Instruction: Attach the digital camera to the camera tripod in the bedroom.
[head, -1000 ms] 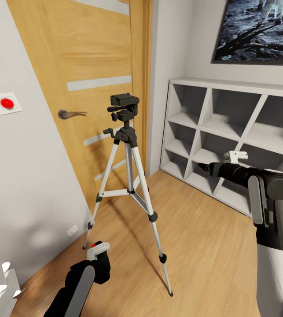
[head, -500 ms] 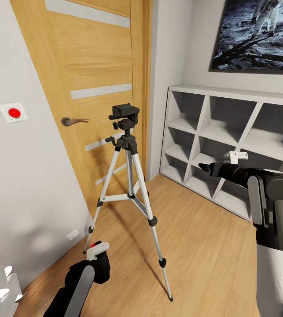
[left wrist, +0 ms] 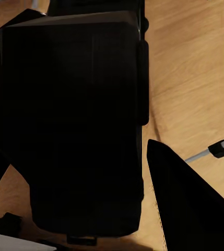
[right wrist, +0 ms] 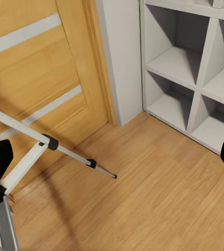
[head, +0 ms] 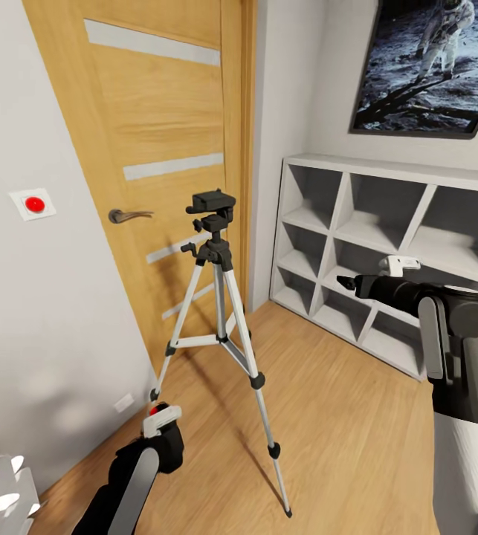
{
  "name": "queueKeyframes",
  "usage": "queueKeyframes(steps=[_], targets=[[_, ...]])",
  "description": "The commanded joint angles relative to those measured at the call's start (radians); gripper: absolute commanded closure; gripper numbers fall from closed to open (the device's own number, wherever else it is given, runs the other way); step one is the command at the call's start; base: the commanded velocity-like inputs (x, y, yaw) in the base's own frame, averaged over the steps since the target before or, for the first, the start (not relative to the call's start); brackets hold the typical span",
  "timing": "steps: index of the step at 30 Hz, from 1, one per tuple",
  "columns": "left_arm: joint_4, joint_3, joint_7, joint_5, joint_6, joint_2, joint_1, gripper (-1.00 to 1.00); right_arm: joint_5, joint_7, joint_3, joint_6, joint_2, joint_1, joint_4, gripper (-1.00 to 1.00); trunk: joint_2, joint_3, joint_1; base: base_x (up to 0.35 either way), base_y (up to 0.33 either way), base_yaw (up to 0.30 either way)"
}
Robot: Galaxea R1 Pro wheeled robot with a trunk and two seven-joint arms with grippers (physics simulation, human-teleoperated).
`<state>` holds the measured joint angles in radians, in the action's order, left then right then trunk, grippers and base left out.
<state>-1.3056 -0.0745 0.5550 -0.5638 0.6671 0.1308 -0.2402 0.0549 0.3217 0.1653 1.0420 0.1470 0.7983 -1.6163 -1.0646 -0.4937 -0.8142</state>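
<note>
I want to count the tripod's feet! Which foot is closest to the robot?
The foot at the end of the long leg reaching toward the camera, lowest in the head view. The tripod's other feet stand back by the door.

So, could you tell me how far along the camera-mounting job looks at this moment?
Done: the left gripper carries the digital camera, a big black body between its fingers in the left wrist view. In hand: the robot faces the camera tripod standing by the wooden door. Left: the tripod's head is bare, so lifting and attaching the camera remains. The right gripper is open.
</note>
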Motion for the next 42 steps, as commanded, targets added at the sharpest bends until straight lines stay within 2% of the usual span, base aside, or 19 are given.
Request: queueKeyframes(steps=[1,22,27,28,32,37,42], targets=[[-0.001,-0.001,0.012,-0.011,-0.011,-0.001,-0.001,1.0,0.005,-0.001,0.001,0.005,0.0,0.001,-0.001,-1.0,0.007,0.004,0.004,0.0,0.0,0.0],[0.0,-0.002,0.013,-0.018,-0.026,-0.002,-0.001,1.0,0.015,0.002,-0.001,0.005,0.0,0.0,-0.001,-1.0,0.154,0.105,0.084,0.0,0.0,0.0],[0.0,-0.002,0.014,-0.018,-0.026,-0.002,-0.001,1.0,0.016,0.002,-0.023,0.005,0.0,0.0,-0.001,-1.0,0.189,0.129,0.104,0.0,0.0,0.0],[0.001,-0.001,0.014,-0.017,-0.025,-0.002,-0.001,1.0,0.017,0.002,-0.038,0.005,0.0,0.0,0.0,-1.0,0.196,0.133,0.107,0.0,0.0,0.0],[0.009,-0.001,0.016,-0.017,-0.025,-0.003,-0.001,1.0,0.017,0.002,-0.049,0.005,-0.001,0.0,0.0,-1.0,0.224,0.153,0.123,0.0,0.0,0.0],[0.017,0.027,0.016,-0.016,-0.025,-0.002,-0.001,1.0,0.017,0.002,-0.054,0.005,-0.001,0.0,0.0,-1.0,0.259,0.177,0.142,0.0,0.0,0.0],[0.018,0.032,0.016,-0.016,-0.024,-0.001,-0.001,1.0,0.017,0.002,-0.055,0.005,-0.001,0.0,0.0,-1.0,0.294,0.201,0.161,0.0,0.0,0.0]])
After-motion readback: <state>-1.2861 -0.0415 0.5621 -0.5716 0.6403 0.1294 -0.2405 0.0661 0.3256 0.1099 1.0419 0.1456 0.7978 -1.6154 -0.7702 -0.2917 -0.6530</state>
